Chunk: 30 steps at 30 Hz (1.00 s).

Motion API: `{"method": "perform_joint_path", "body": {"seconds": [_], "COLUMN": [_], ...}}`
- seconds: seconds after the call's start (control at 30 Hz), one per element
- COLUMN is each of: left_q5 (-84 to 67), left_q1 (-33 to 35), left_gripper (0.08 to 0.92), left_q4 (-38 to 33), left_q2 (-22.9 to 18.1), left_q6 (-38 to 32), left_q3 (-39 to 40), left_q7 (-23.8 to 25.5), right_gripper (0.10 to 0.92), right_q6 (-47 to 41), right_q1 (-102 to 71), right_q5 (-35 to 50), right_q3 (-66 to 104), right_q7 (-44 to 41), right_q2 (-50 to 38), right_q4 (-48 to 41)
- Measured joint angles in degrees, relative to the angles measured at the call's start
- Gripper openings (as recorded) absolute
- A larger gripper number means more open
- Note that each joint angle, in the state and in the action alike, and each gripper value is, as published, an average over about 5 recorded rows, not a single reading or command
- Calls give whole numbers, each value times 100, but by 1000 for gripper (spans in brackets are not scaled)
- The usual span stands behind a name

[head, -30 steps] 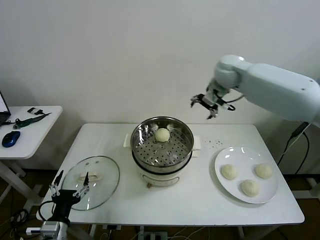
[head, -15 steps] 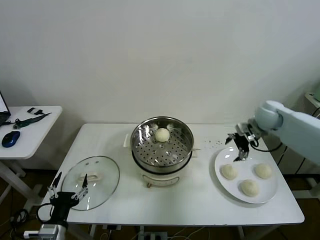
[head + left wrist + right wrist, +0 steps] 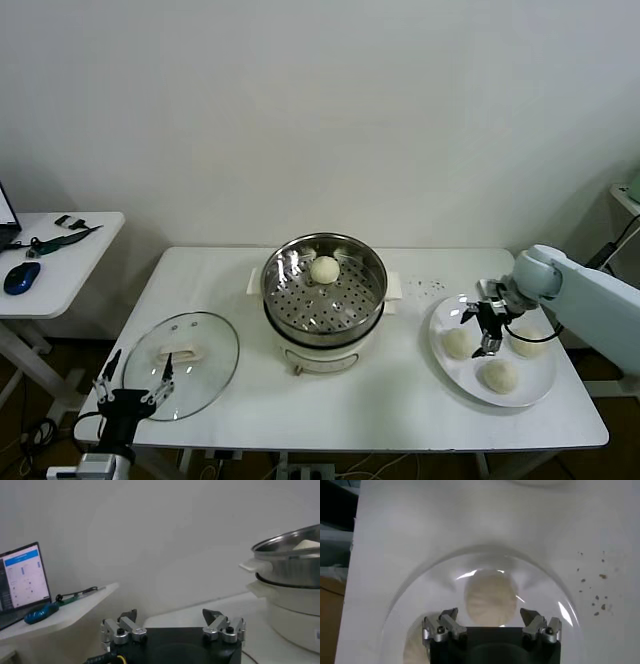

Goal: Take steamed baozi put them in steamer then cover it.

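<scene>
Open right hand (image 3: 490, 617) above baozi (image 3: 491, 598)

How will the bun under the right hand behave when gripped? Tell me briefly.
The bun looks soft and pleated, so it probably dents under pressure. It is rounded on a smooth white plate, so it may slide or roll if nudged. The open right hand hovers over it.

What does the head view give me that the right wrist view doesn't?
Head view only: the steamer with one baozi inside, the glass cover lying on the table, the left pincer parked open at the table's near-left corner, and all three plate buns.
Both: the white plate, dark specks on the tabletop, and the open right pincer over a bun.
</scene>
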Motion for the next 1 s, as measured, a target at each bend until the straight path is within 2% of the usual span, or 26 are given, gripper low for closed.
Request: {"method": "perform_joint_path", "body": {"seconds": [0.4, 0.67, 1.0], "left_q5": [5, 6, 2], "left_q1": [19, 15, 44], "left_gripper": [823, 823, 823], "left_q4": [11, 14, 6], "left_q2": [-10, -10, -10], "left_q6": [-12, -13, -28], "left_q3": [-16, -11, -9], "left_q7": [-4, -4, -7], "right_gripper": [815, 733, 704], "right_q6": [6, 43, 55], "right_q1": [-209, -242, 35], "right_q5": [-128, -157, 78], "right_q3": [93, 154, 29], "right_q7": [6, 6, -12], "right_q2": [241, 320, 199], "right_q4": [-285, -390, -332]}}
